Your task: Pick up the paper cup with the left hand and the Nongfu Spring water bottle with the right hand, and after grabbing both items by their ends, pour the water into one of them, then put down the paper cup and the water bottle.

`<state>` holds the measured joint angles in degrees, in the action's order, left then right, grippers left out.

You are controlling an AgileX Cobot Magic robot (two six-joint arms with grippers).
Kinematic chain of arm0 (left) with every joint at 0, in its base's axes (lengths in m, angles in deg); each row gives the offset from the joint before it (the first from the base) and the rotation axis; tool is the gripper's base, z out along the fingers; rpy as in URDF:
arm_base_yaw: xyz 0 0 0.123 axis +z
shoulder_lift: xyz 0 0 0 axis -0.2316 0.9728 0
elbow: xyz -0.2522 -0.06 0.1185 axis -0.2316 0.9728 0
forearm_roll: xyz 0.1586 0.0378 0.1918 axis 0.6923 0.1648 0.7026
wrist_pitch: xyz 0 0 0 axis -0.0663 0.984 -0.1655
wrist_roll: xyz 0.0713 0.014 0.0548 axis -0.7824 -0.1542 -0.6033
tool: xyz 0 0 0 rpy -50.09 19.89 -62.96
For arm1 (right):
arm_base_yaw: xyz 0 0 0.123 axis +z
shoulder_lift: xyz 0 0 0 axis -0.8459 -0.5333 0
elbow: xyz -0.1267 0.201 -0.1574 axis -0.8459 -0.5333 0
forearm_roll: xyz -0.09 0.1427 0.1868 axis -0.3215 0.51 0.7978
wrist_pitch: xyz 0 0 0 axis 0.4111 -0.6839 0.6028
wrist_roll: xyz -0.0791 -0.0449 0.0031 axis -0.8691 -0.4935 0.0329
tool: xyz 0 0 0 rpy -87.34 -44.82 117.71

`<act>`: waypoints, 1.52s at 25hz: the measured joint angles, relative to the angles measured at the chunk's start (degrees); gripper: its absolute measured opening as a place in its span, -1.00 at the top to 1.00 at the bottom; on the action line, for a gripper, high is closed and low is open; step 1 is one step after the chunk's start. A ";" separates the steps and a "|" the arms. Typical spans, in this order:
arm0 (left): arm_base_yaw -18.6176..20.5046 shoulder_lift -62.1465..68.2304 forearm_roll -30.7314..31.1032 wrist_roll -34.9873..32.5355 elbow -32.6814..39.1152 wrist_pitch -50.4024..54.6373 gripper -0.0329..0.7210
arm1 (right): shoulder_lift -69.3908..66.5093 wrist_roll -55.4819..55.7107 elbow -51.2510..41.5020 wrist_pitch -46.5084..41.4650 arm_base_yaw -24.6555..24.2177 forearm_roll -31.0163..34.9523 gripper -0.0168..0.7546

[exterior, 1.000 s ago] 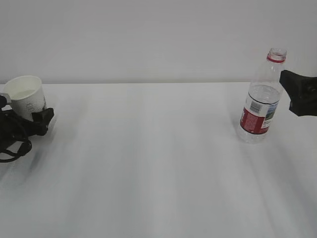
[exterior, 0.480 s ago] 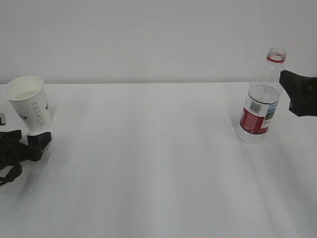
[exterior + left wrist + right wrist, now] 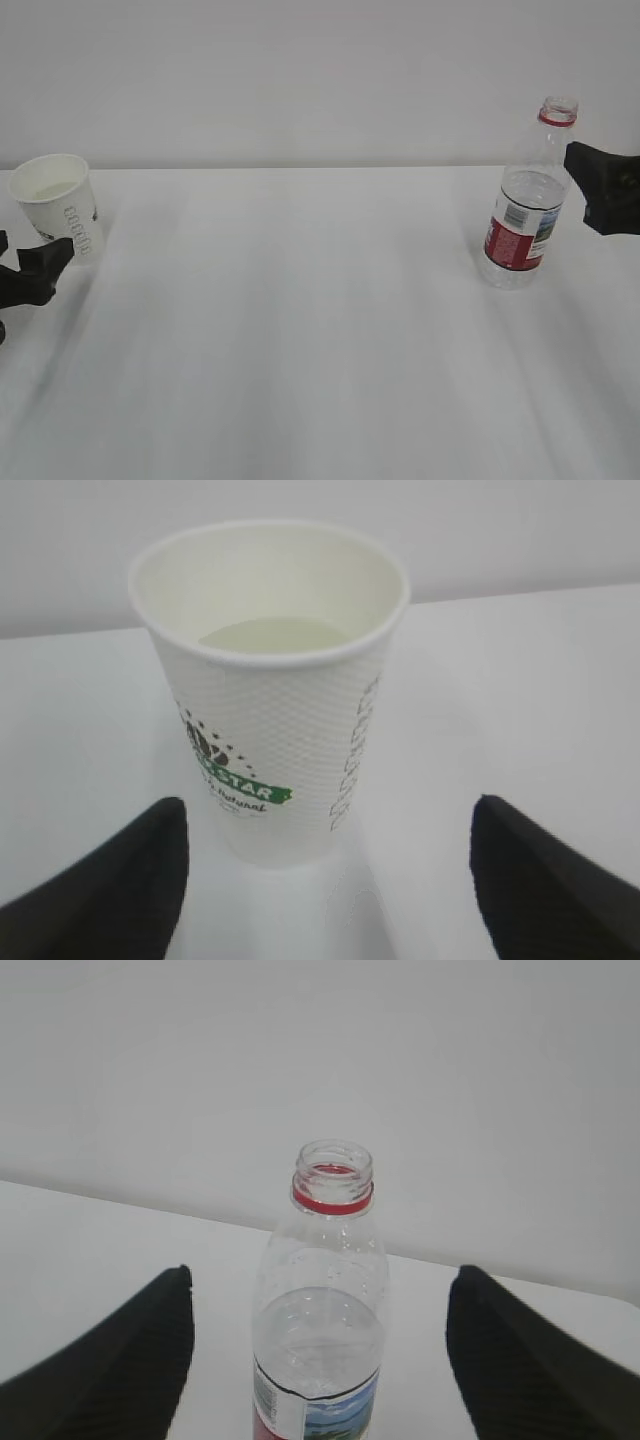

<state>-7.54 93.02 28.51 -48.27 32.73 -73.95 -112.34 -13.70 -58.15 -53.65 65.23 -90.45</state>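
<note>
The paper cup (image 3: 58, 205) stands upright on the white table (image 3: 300, 320), just ahead of the left hand (image 3: 28, 275). In the left wrist view the cup (image 3: 270, 690) sits between and beyond the two black fingers (image 3: 105, 885), touching neither; bare table shows on both sides of its base. The left pincer (image 3: 325, 880) is spread wide and grips nothing. The cup's side carries a green printed band and a column of small dark letters. Inside it a pale pool of water (image 3: 275, 635) appears to lie part-way up, though against the cream wall the level is hard to judge.

Well apart, on the other side of the table, the Nongfu Spring water bottle (image 3: 527, 195) stands upright with no cap, its red neck ring near the top and its red label low on the body. The right hand (image 3: 608, 188) sits just beside the bottle's upper part, on its outer side, raised off the table. From the right wrist view the bottle (image 3: 325, 1300) rises straight ahead of the pincer (image 3: 320, 1360), centred between the dark fingers (image 3: 120, 1355) and clear of both. That pincer too stands wide apart with nothing in it. The bottle's upper half looks clear and ribbed.
</note>
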 joint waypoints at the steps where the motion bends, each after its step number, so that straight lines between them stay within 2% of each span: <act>1: 0.00 -1.30 0.00 0.00 0.70 0.00 -0.79 | 0.00 0.00 0.00 0.00 0.00 0.00 -0.57; 7: 0.00 -8.44 0.00 0.07 4.28 0.00 -0.78 | 0.00 0.00 0.00 0.00 0.00 0.00 -0.57; 11: 0.00 -13.94 0.00 2.99 4.67 1.70 -0.78 | 0.50 0.00 0.00 -0.63 0.00 -0.12 -0.57; 24: -0.10 -34.21 0.11 6.05 5.06 18.19 -0.75 | 11.86 0.00 0.00 -8.19 0.00 -0.56 -0.57; 38: -0.10 -57.55 0.11 10.56 5.47 38.08 -0.71 | 27.91 0.00 -0.13 -22.07 0.00 -0.56 -0.57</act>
<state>-7.64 35.47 28.62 -37.71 38.20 -35.86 -84.42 -13.70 -58.28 -75.72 65.23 -91.01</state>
